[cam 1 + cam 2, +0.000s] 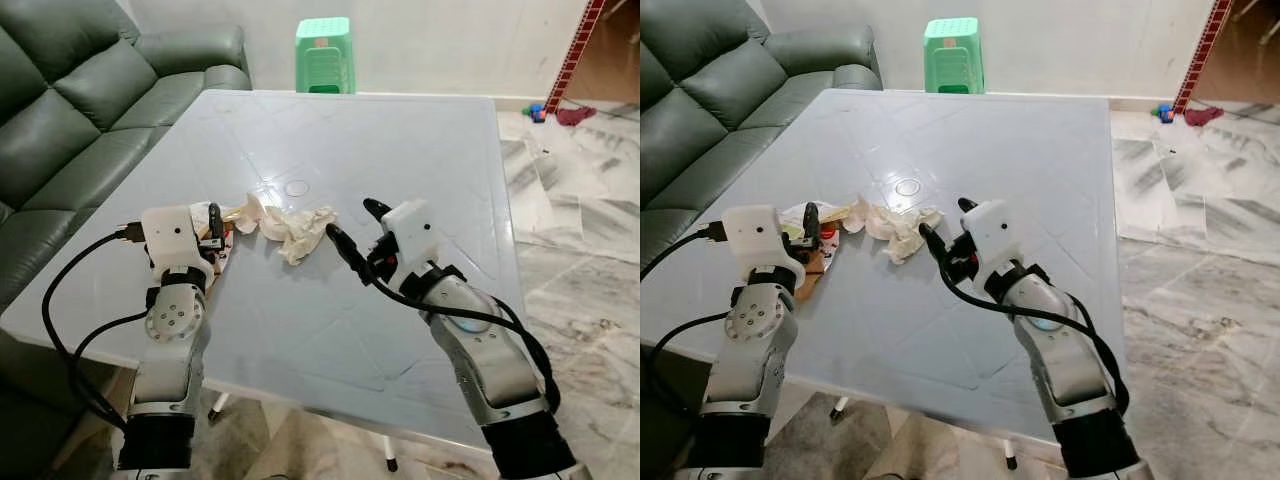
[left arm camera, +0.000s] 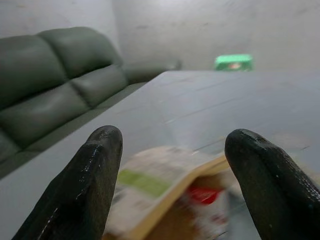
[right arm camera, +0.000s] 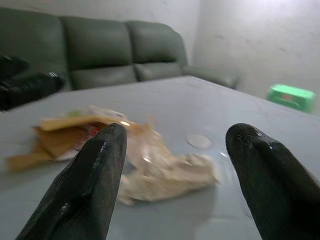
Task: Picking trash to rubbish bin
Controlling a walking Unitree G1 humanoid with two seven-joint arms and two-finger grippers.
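Head views: table (image 1: 420,330), pale blue-grey, taken as landmark; crumpled tissue (image 1: 300,228) on its near-left part; crumpled, open paper packaging (image 1: 812,262), brown with red and green print, touching the tissue on the sofa side; left gripper (image 1: 214,232) directly over the packaging, fingers seen end-on, spread not legible here; right gripper (image 1: 353,230) over the table just beside the tissue on the side away from the sofa, fingers parted, holding nothing; dark green sofa (image 1: 70,120) along the table's left edge; green plastic stool (image 1: 324,55) beyond its far edge; marble floor (image 1: 580,230) to its right; no rubbish bin among these items.

Left wrist view: fingers (image 2: 80,195) spread wide, empty; packaging low between them, blurred; table, sofa and stool beyond.

Right wrist view: fingers (image 3: 87,187) spread wide, empty; tissue on the table ahead and between them; packaging past it.

Step in hand, by judgement: approach before first grasp; nothing lifted yet.

Next move, by judgement: lower either gripper until its fingers bracket its piece, then close; open packaging likely allows an edge pinch; the bin must then be found.
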